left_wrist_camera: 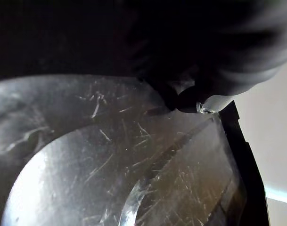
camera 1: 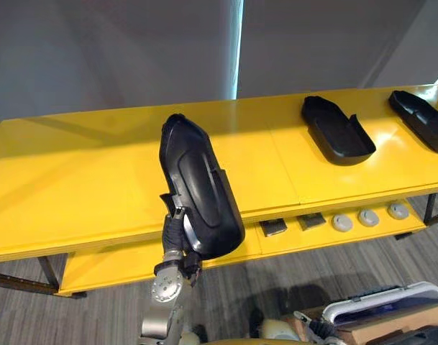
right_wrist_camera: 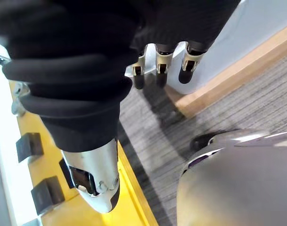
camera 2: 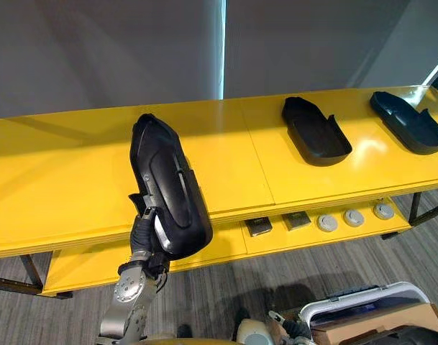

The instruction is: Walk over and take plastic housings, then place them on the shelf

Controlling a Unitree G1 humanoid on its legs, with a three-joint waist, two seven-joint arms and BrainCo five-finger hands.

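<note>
One hand does the holding here: the left hand is clamped on the lower end of a black plastic housing, its fingers curled round the rim there. In the left wrist view a dark fingertip presses on the housing's glossy, scratched surface. The held housing stands on end with its hollow inner side toward the camera, leaning a little. Its lower end hangs in front of the yellow shelf at the front edge of the top board, and its upper end reaches over that board. Whether it touches the shelf I cannot tell.

Farther along the shelf's top board, toward its right end, a second housing lies flat with its hollow side up, well apart from the held one. A third housing lies the same way near the shelf's right end, running out of the picture.

On the shelf's lower board, below the second housing, sit two dark square pieces side by side, and just right of them three grey round discs in a row near the front edge.

The right hand shows in its wrist view with fingers loose and apart, holding nothing, hanging over the grey carpet just in front of the shelf's lower board. On the carpet in front of the shelf's right half stands a cardboard box.
</note>
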